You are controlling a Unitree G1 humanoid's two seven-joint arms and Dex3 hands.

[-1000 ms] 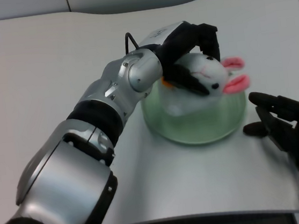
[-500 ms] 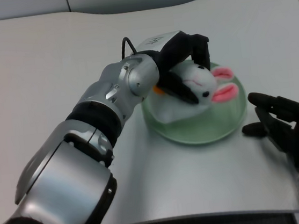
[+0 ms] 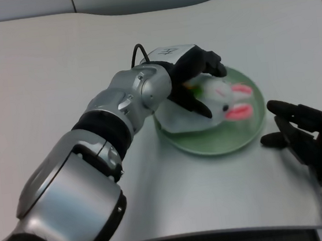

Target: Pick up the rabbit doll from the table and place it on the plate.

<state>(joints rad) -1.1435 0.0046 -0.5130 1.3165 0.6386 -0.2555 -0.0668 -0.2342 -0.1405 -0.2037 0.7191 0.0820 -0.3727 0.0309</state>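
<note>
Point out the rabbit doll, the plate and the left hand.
rabbit doll [image 3: 223, 97]: head view, on its white face, beside the pink ears.
plate [image 3: 221, 140]: head view, on the bare green surface near the front rim.
left hand [image 3: 193, 70]: head view, on the black back of the hand, over the doll.

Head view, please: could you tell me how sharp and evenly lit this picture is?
Head view: soft overall, the rabbit doll slightly blurred; the green plate shows pale sheen on its rim; the left hand reads as near-featureless black; the white table is evenly lit with faint shadows.
</note>
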